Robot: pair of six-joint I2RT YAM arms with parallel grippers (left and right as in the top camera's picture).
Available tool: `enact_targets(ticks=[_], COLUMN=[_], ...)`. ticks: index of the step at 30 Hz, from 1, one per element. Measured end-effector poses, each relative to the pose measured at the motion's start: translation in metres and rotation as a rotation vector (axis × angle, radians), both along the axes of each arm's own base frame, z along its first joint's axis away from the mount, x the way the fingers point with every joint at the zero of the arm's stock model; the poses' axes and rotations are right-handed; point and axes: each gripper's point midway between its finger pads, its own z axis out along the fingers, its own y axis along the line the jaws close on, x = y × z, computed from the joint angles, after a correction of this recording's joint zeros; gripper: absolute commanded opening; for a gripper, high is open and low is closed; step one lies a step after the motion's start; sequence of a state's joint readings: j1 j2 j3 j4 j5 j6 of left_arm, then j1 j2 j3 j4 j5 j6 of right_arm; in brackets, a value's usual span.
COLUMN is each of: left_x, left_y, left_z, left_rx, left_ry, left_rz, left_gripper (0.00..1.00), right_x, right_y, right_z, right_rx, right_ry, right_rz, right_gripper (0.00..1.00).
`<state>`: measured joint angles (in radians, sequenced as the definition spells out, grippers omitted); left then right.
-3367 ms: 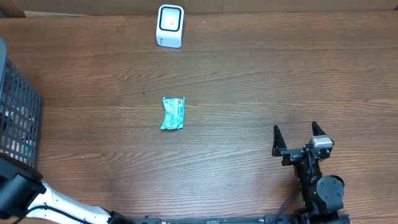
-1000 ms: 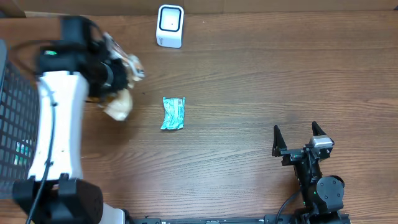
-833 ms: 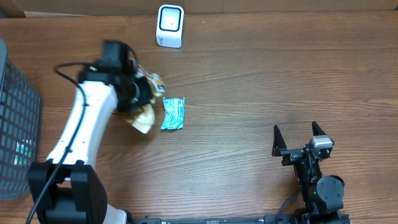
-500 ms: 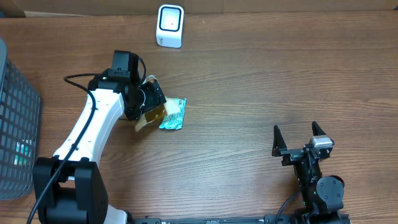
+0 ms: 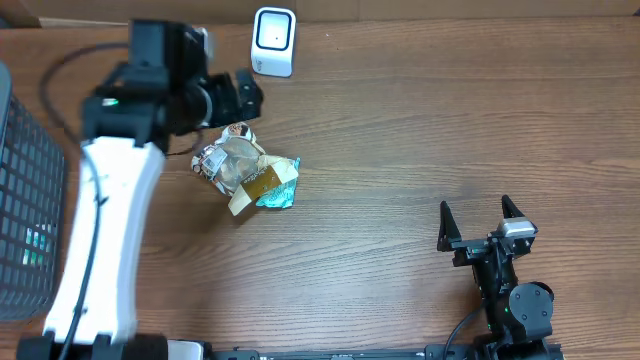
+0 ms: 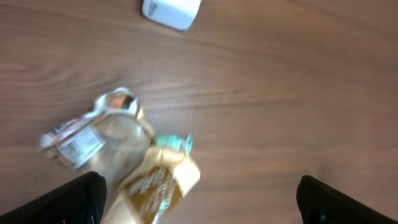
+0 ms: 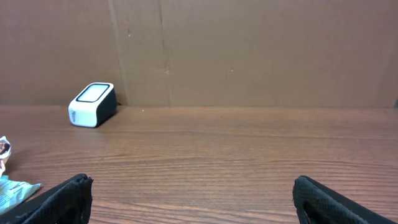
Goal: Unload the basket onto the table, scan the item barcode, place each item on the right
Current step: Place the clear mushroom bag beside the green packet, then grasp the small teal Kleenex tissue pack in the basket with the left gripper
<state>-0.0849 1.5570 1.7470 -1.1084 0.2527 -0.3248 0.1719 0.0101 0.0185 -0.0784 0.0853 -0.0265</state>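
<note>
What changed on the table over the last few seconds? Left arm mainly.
The left gripper carried a clear bag over from the basket side. It laid the bag on the table, partly overlapping the teal packet, then let go and pulled back toward the scanner with jaws open. Scanner, packet and right gripper stayed as they were.

Soft, even light from above covers the brown wood-grain table; shadows are faint. The left wrist view is motion-blurred, smearing the crumpled clear-and-tan snack bag just ahead of the left gripper. The right wrist view shows the white box-shaped scanner sharp.
</note>
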Motion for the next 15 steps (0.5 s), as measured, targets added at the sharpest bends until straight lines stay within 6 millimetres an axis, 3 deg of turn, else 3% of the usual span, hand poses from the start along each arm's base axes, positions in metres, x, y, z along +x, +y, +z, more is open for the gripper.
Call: enact_targets(ticks=[3,5,7,10,12,15], left_x=[-0.013,-0.023,-0.036,-0.057,-0.083,-0.113], left_y=[0.035,0.072,0.122,0.184,0.241,0.285], left_z=[0.051,0.079,0.101,0.113,0.112,0.108], left_rx=[0.021,0.037,0.064,0.097,0.122,0.12], left_ry=[-0.093,-0.144,-0.182,-0.206,-0.188,-0.159], left_rz=[0.057,0.147,0.287,0.474,0.656,0.824], left_gripper=[1.0,1.0,1.0,1.0,1.0,1.0], right_x=[0.0,0.0,0.0,0.0,0.0,0.0], right_y=[0.0,0.0,0.0,0.0,0.0,0.0], right_z=[0.0,0.0,0.0,0.0,0.0,0.0], right_rx=[0.0,0.0,0.0,0.0,-0.001,0.0], right_ry=[0.001,0.001,0.001,0.001,0.001,0.001], right_rz=[0.0,0.0,0.0,0.0,0.0,0.0], right_gripper=[1.0,1.0,1.0,1.0,1.0,1.0])
